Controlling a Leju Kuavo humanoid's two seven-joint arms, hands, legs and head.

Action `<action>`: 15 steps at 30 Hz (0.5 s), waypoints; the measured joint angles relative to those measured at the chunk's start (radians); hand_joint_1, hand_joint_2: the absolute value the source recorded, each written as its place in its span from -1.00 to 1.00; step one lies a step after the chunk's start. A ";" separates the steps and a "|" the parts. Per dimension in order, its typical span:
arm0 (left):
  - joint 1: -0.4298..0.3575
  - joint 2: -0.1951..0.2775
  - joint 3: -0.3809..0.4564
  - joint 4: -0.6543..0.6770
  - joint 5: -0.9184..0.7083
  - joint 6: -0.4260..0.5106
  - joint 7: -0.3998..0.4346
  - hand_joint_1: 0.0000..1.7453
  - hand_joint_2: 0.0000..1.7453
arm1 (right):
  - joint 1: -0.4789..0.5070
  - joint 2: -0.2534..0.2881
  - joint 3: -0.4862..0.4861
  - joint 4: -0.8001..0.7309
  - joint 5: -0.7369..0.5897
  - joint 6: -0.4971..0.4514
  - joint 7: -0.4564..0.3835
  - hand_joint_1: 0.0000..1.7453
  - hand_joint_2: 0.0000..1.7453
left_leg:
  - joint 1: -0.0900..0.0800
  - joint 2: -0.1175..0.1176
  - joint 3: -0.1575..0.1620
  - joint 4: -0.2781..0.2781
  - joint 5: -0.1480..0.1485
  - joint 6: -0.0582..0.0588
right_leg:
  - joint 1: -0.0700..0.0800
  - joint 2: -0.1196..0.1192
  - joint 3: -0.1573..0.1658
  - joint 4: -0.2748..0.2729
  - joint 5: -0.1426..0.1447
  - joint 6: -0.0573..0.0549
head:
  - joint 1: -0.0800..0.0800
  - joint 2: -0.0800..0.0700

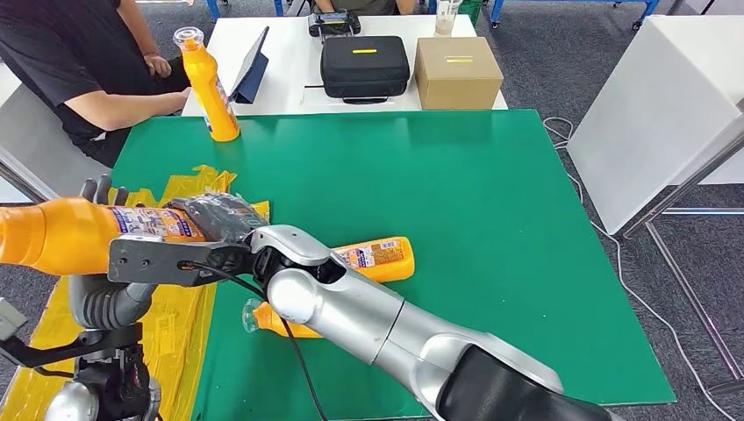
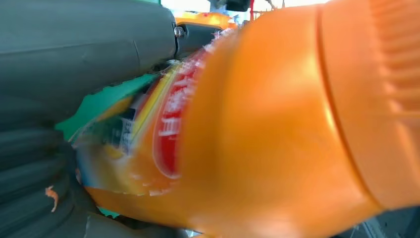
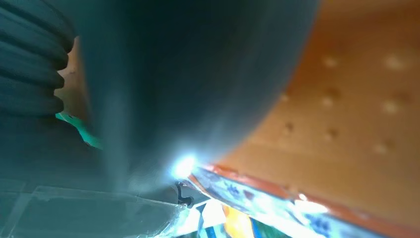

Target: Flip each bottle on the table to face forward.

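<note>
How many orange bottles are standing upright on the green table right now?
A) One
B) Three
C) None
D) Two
A: a single upright bottle stands at the far left corner of the green table. Two other bottles lie on their sides near the middle, and a fourth, the held bottle, is sideways in the right robot hand.

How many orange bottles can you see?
4. One bottle stands upright at the green table's far left corner, two lie on the table behind the right arm, and one is held up by the right hand.
</note>
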 joint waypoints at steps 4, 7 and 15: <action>-0.017 0.005 0.002 -0.030 -0.006 0.009 0.036 -1.00 1.00 | -0.009 0.005 0.010 -0.019 0.048 0.018 0.016 1.00 1.00 | 0.000 0.001 0.000 0.000 0.000 0.000 | 0.000 0.000 0.000 0.000 0.000 0.000 | 0.000 0.000; -0.021 0.010 0.003 -0.033 -0.005 0.009 0.045 -1.00 1.00 | -0.009 0.006 0.022 -0.023 0.078 0.022 0.018 1.00 1.00 | 0.000 0.001 0.000 0.000 0.000 0.000 | 0.000 0.000 0.000 0.000 0.000 0.000 | 0.000 0.000; -0.026 0.023 0.004 -0.024 0.010 -0.003 0.048 -1.00 1.00 | 0.001 0.006 0.055 -0.026 0.140 0.021 0.027 1.00 1.00 | 0.000 0.001 0.000 0.000 0.000 0.000 | 0.000 0.001 0.000 0.000 0.000 0.000 | 0.000 0.000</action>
